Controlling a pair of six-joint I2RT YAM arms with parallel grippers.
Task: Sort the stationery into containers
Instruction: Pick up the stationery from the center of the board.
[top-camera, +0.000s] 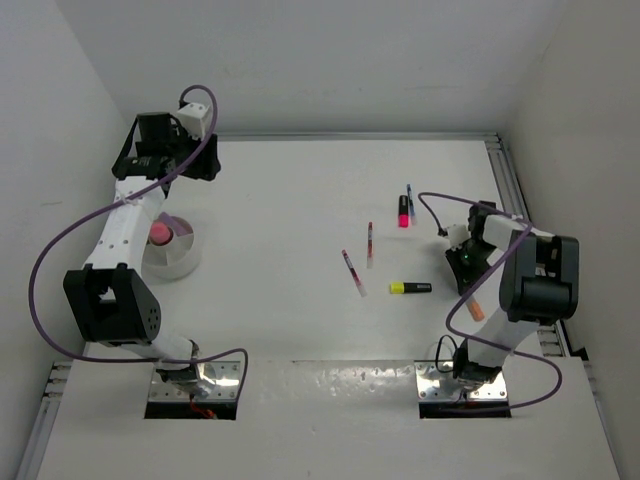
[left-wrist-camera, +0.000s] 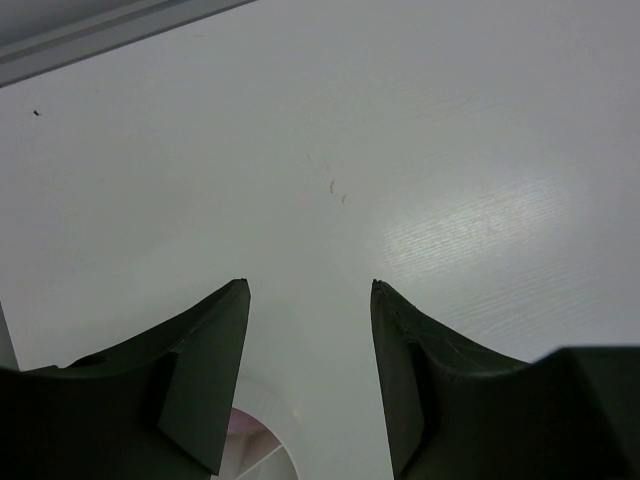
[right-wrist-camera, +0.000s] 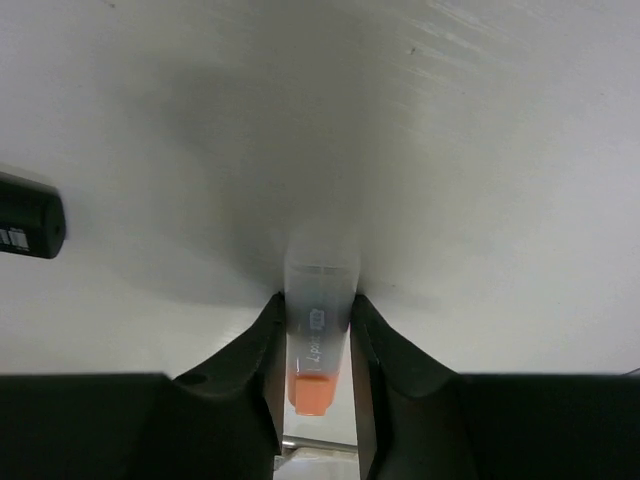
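The right pincer (right-wrist-camera: 318, 300) is closed on the orange highlighter (right-wrist-camera: 316, 345), its two fingers pressing the barrel from either side while the clear cap pokes out beside the tips. The wrist view does not show whether the cap touches the worktop (top-camera: 290, 190) or hangs just above it. That hold looks to me the main risk: the barrel is smooth and round and lies across the fingers, so a quick swing could let it slide forward, swivel or drop. The second worry is the route. The dish (top-camera: 186, 262), with a pink item (top-camera: 160, 233) in it, sits on the left side, well apart from this arm. Between them lie the yellow-black highlighter (top-camera: 410, 288), the pink pen (top-camera: 353, 272) and the red pen (top-camera: 369, 243), and a low carry could sweep them aside or roll them out of reach. The dish may also lie beyond what the right arm can reach, which would force a short drop or a handover. The left pincer (left-wrist-camera: 310, 285) is spread open with nothing in it, hovering over bare worktop just past the dish rim. Its arm crosses above the dish, so two arms meeting there could collide or knock the dish askew.
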